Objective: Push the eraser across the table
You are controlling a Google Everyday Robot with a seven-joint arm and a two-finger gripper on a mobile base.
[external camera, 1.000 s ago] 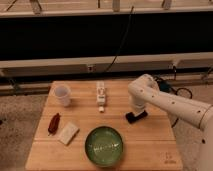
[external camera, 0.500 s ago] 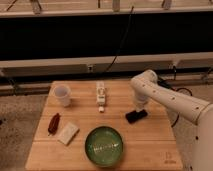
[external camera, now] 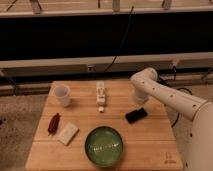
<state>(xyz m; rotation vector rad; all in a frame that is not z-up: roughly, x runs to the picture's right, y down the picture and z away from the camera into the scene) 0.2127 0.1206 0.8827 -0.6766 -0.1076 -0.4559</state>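
Camera view takes in the square light-wood plank table [external camera: 145,145] on a speckled floor, a dark wall and pale ledge behind it. The white arm [external camera: 170,97] reaches in from the right, its gripper [external camera: 138,100] pointing down over the table's right half with fingers clenched on nothing. Near centre sits a green bowl [external camera: 86,146]. The black eraser [external camera: 136,115] lies flat just nearer than the gripper, long axis running near-left to far-right.
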